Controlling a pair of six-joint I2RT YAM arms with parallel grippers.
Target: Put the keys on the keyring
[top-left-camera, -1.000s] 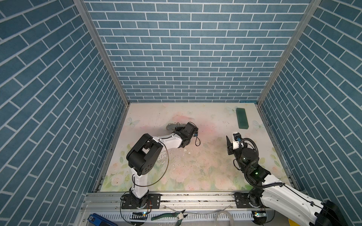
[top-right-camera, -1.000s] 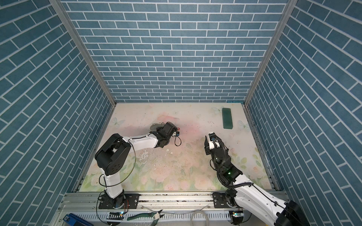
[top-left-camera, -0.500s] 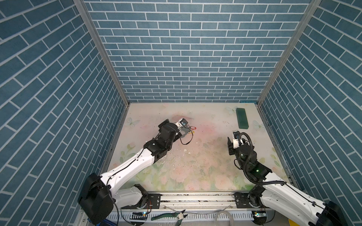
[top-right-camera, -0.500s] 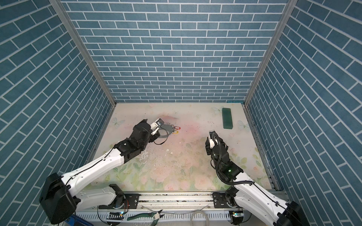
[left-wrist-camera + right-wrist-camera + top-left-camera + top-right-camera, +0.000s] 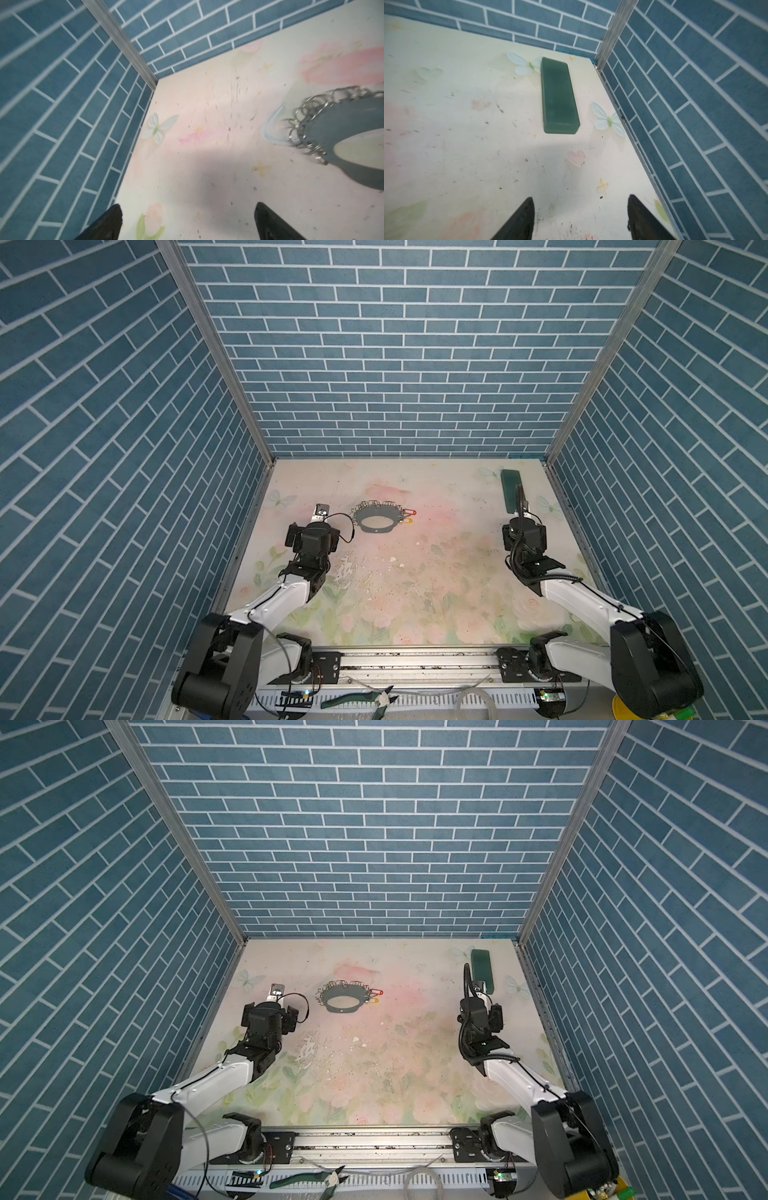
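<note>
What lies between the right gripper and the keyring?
Only the red key and yellow key, right at the keyring's rim; otherwise the table is bare, as both top views show.

- A floral tabletop, printed with pale pink roses, green leaves and white butterflies, is shown scuffed and flecked with dark specks.
- A back wall of teal brick-pattern panels with white joints is raised along the tabletop's far edge.
- Matching side walls are set along both its flanks.
- Aluminium corner posts are fixed at its far corners.
- A metal rail is mounted along its near edge.
- The tabletop is evenly lit, and only soft shadows are cast on it.
</note>
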